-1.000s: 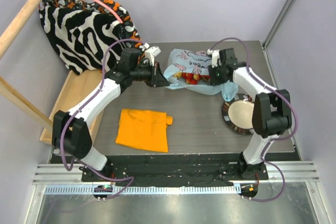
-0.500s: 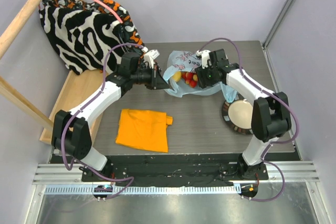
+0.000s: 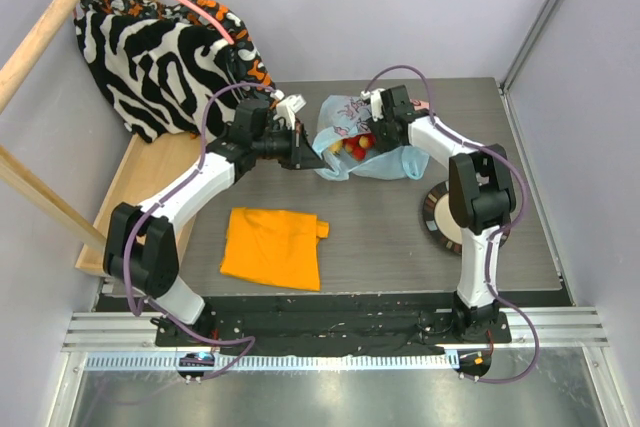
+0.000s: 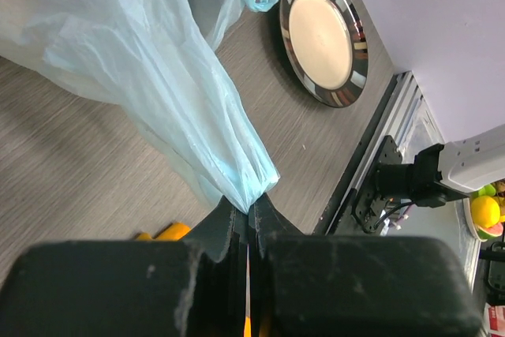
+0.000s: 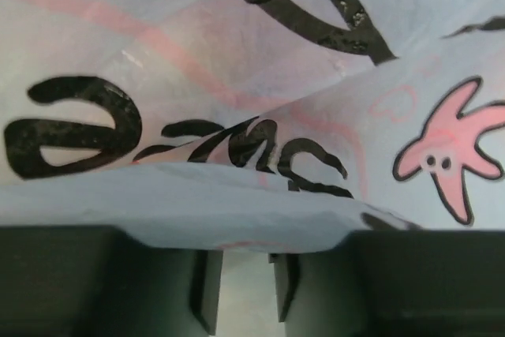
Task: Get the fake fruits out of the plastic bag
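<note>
Trouble nearest the arms would be a runaway fruit: if the bag tips, round pieces could roll across the grey table [image 3: 380,247], past the flat orange folded cloth [image 3: 272,247] or the round brown-rimmed plate [image 4: 319,37], and off the edge. Farther in, the left gripper [image 4: 251,211] is pressed together on a twisted corner of the translucent pale blue plastic bag with pink cartoon print [image 3: 395,162], which lies mid-table. That thin film could slip free or tear under a hard pull. The small plastic fake fruits [image 3: 355,145], red and yellow, show inside the bag's mouth. Beyond them the right gripper [image 5: 245,270] stands partly spread with film draped across its fingers. Closing there would likely catch plastic rather than fruit and drag the whole bag.
</note>
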Controlling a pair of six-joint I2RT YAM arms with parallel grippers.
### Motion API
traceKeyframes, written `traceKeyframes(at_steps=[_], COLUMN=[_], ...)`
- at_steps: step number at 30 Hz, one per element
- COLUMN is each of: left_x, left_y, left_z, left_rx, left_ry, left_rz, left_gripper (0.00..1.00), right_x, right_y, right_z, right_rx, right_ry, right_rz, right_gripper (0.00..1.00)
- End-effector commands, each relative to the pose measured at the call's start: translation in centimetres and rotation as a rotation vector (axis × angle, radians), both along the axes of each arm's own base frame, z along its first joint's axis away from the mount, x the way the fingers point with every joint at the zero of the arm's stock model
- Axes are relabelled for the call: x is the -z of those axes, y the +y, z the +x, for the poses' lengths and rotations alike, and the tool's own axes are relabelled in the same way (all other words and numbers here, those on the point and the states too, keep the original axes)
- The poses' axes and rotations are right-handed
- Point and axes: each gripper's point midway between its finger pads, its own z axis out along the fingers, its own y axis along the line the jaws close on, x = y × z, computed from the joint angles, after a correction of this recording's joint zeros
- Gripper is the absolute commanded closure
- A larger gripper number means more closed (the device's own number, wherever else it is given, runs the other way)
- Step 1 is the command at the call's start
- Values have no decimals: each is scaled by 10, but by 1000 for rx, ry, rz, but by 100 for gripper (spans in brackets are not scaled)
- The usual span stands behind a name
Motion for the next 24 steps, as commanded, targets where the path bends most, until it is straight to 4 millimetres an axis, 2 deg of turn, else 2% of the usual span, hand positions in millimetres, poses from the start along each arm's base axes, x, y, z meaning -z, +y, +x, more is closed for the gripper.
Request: traceKeyframes(at_steps=[1,2,5,6,8,9,12,13,14,15,16,19,24], left_x=[-26,-23,-24,-19,-21,-21,-30,-27,-31,-37,-31,-34,-32], left_y=[-5,-6,-8,-9,-11,-15,-26,-30,-33,-35,-37,-38,-40], left_z=[14,16,25,29,35,41,49,55,60,65,70,84,96], left_rx=[0,0,-15,-25,-32,-37,-49,-68,-72,-75,-79,-99,-114], left_ry=[-77,-74,-78,-70,-70,-72,-30,15,6,-3,8,-17,-35], left_rz=[-43,-40,-38,-33,-39,-54,-134,-158,-176,-187,-180,-163,-146], left_gripper=[100,100,100,100,100,100,100,100,100,100,100,100,100], right_x=[-27,-40,-68,-92,-116,-141,-171,-184,-188,-192,-204,-214,-250], right_y=[19,21,33,34,47,51,67,69,71,71,68,58,34], right_z=[13,10,-3,-7,-22,-32,-64,-75,-89,-96,-105,-122,-153], right_rx=[-99,-108,-157,-168,-229,-253,-330,-343,-358,-366,-373,-373,-370], right_ry=[-63,-72,-85,-118,-124,-154,-99,-102,-63,-55,-70,-69,-145], right_rz=[35,51,99,125,187,221,333,353,371,373,378,353,299], right_gripper=[77,86,94,97,99,99,99,99,99,99,99,99,99])
